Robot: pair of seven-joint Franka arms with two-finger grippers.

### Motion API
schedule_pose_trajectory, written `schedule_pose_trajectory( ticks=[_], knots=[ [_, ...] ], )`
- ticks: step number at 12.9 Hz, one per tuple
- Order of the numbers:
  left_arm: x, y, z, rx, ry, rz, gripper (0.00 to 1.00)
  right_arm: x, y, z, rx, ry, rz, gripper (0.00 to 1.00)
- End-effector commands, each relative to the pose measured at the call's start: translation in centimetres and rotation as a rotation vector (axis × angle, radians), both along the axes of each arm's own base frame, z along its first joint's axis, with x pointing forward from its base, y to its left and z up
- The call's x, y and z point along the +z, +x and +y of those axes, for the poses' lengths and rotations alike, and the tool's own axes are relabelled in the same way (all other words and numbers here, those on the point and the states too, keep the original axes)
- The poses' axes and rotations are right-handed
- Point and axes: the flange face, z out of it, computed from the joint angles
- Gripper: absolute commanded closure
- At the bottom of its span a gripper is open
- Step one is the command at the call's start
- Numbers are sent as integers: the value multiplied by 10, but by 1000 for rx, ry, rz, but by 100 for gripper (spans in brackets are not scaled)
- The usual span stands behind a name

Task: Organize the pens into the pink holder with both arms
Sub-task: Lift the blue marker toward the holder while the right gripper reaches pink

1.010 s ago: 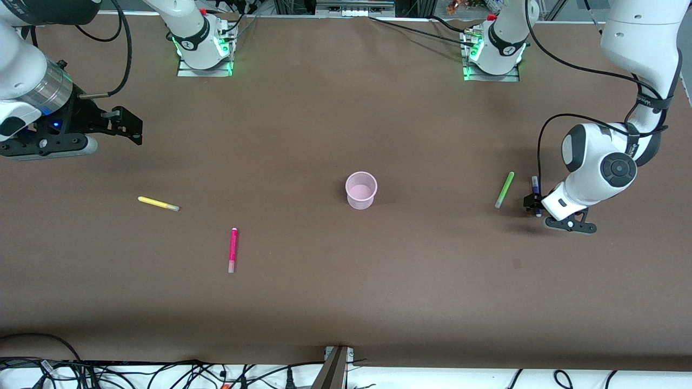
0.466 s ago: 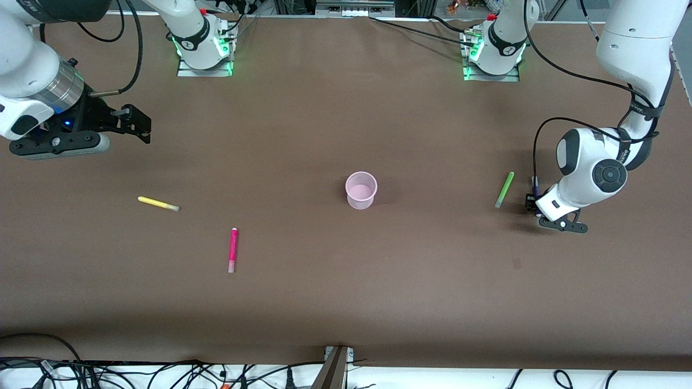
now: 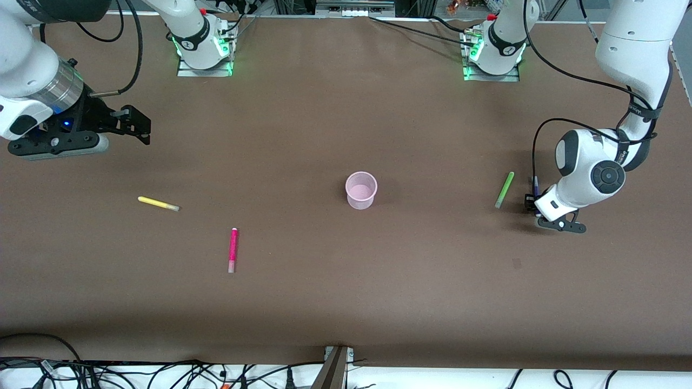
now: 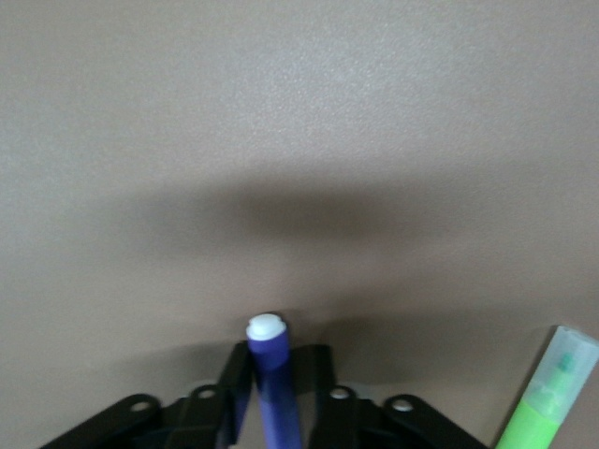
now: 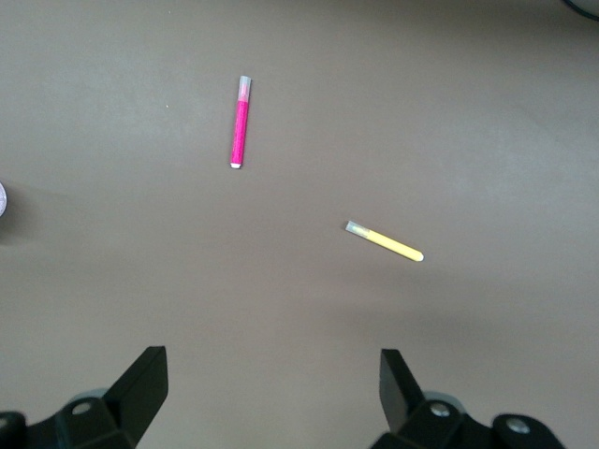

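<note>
Left gripper (image 4: 271,412) down on table (image 3: 346,302) at left arm's end, pinching blue-purple pen (image 4: 273,383), green pen (image 3: 504,189) just beside. Right gripper (image 3: 138,125) hovering w/ fingers spread wide, over right arm's end. Pink holder (image 3: 360,189) upright mid-table. Yellow pen (image 3: 158,203) & magenta pen (image 3: 232,250) lying flat, apart, toward right arm's end.

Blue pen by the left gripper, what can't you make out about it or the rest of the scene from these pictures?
- Blue pen: front view, mostly hidden by the left arm's wrist; left wrist view, lower part cut by the edge between the left gripper fingers.
- Green pen: left wrist view, cut by the corner.
- Pink holder: right wrist view, only a sliver at the edge.
</note>
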Motion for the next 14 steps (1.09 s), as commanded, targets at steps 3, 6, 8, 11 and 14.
schedule_pose_trajectory(
  ticks=[3, 6, 8, 11, 14],
  knots=[
    [17, 12, 5, -47, 2, -6, 100, 6, -1, -1, -11, -3, -14, 0],
    [78, 39, 1, -43, 16, 96, 100, 7, 3, -1, -9, -3, -38, 0],
    [127, 60, -11, -51, 16, 156, 100, 8, 5, 0, -7, -2, -48, 0],
    [179, 69, -53, -101, -2, 248, 100, -1, 9, 0, -6, -8, -33, 0],
    [217, 78, -109, -192, -43, 190, 100, -8, 12, 0, -5, -15, -24, 0]
  ],
)
